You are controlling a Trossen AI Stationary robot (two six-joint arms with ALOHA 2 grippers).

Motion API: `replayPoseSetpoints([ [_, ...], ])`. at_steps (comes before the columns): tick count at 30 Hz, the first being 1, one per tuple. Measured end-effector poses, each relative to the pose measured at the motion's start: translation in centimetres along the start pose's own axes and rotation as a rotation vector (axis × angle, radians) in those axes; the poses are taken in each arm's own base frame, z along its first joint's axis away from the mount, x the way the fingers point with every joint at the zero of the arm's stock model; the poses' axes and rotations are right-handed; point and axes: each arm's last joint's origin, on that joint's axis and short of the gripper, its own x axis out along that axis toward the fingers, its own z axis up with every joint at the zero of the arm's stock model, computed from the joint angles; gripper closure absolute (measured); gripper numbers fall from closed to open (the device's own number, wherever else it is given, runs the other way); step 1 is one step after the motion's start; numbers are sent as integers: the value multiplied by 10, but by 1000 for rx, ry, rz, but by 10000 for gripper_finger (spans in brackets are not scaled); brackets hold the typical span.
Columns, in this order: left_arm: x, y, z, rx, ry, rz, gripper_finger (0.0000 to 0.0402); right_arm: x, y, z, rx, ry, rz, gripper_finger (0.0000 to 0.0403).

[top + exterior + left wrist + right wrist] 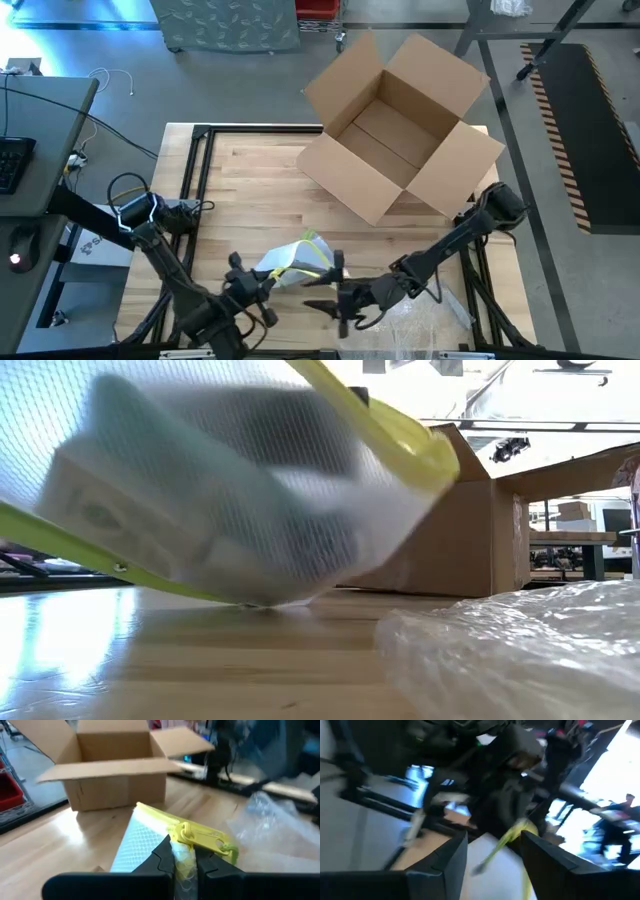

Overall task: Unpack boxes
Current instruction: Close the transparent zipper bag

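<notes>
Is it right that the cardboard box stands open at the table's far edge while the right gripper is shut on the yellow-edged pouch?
Not quite. The left gripper is the one shut on the yellow-edged pouch, as the left wrist view shows. The right gripper is open beside it. The cardboard box does stand open at the far edge.

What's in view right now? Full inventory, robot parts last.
cardboard box: one, brown, open with flaps out, far side of the table, right of centre.
mesh pouch: one, clear with yellow edge and yellow zipper, near edge of the table at centre, something white and teal inside.
plastic film: one, clear and crinkly, near right part of the table.
table: one, light wood, black frame.
left gripper: one, dark, shut on the mesh pouch at its yellow zipper edge.
right gripper: one, dark, fingers apart, just right of the pouch.
</notes>
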Motion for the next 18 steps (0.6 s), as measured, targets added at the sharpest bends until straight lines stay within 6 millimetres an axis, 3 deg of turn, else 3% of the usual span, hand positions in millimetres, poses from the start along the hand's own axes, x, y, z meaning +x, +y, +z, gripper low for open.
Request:
replayPoseSetpoints([
  [6,18,-12,4,67,101,-29,401,27,12,4,-214,80,-125,180],
  [9,23,-15,6,88,111,-41,401,34,16,2,-263,150,-168,174],
  [18,23,-18,7,96,114,-62,401,36,17,-6,-289,258,-251,244],
])
